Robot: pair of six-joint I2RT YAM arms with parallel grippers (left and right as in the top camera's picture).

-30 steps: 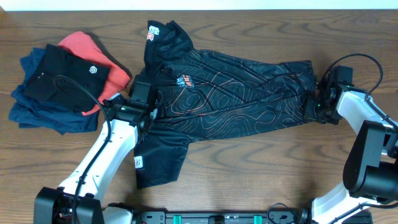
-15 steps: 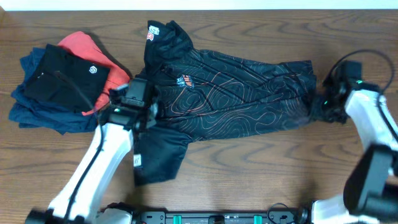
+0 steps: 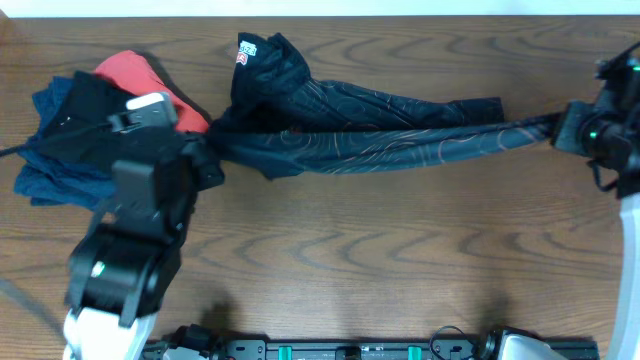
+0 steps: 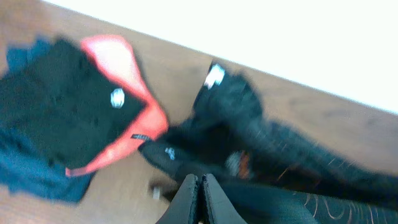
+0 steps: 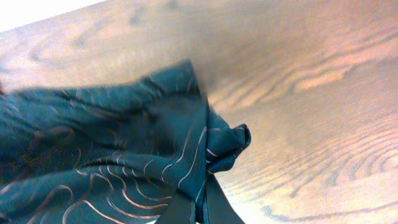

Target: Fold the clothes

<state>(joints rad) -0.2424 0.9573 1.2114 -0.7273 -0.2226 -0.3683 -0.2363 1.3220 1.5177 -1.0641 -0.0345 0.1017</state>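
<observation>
The clothes, a thin black shirt [image 3: 380, 135] with orange contour lines, hangs stretched in a long band between my two grippers above the table. One sleeve end with a red-white logo [image 3: 247, 55] still trails at the back. My left gripper [image 3: 205, 150] is shut on the shirt's left end. In the left wrist view its jaws [image 4: 200, 180] are pressed together, with dark cloth [image 4: 280, 149] running off to the right. My right gripper [image 3: 562, 128] is shut on the right end. In the right wrist view the fabric [image 5: 124, 143] bunches into its closed jaws [image 5: 202, 202].
A stack of folded garments lies at the far left: a plain black shirt [image 3: 85, 100] with a white emblem [image 4: 116, 98], a coral-red one [image 3: 135, 72] and navy ones [image 3: 45, 175]. My raised left arm [image 3: 130, 250] covers part of the stack. Bare wooden tabletop [image 3: 400, 260] lies in front.
Both arms have risen and pulled apart. The shirt, which lay spread flat, is now lifted and drawn into a narrow taut band. The right gripper has moved right.
</observation>
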